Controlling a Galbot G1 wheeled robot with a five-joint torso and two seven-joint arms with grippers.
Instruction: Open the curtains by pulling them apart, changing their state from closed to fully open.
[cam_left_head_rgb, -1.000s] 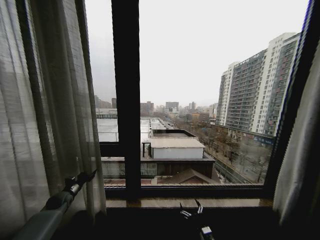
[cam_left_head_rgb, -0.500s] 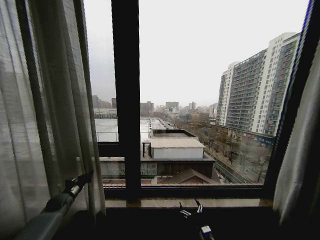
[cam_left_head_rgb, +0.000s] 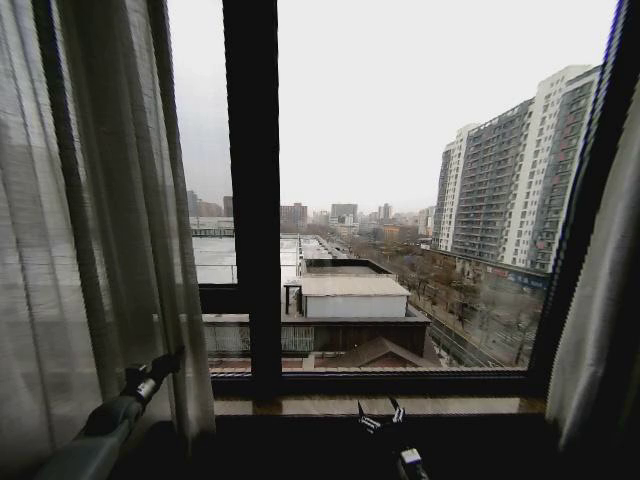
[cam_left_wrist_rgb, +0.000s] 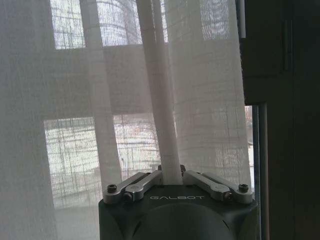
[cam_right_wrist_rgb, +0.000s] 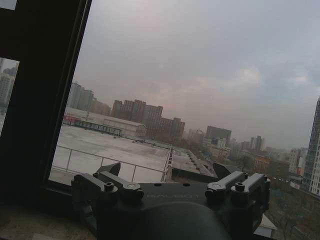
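Observation:
The left curtain (cam_left_head_rgb: 110, 200) hangs bunched at the left side of the window, sheer white with long pleats. My left gripper (cam_left_head_rgb: 170, 360) reaches into its lower part. In the left wrist view my left gripper (cam_left_wrist_rgb: 171, 175) is shut on one thick fold of that curtain (cam_left_wrist_rgb: 165, 125). The right curtain (cam_left_head_rgb: 600, 330) hangs gathered at the far right edge. My right gripper (cam_left_head_rgb: 382, 412) sits low at the centre, just in front of the sill. In the right wrist view the right gripper (cam_right_wrist_rgb: 167, 172) stands open, holding nothing and facing the glass.
A thick black window frame bar (cam_left_head_rgb: 252, 200) stands upright left of centre, and another slants along the right curtain (cam_left_head_rgb: 580, 230). A wooden sill (cam_left_head_rgb: 450, 404) runs under the glass. City buildings show through the bare pane.
My left gripper has shifted slightly down and to the left with the curtain fold in it. The right arm has not moved.

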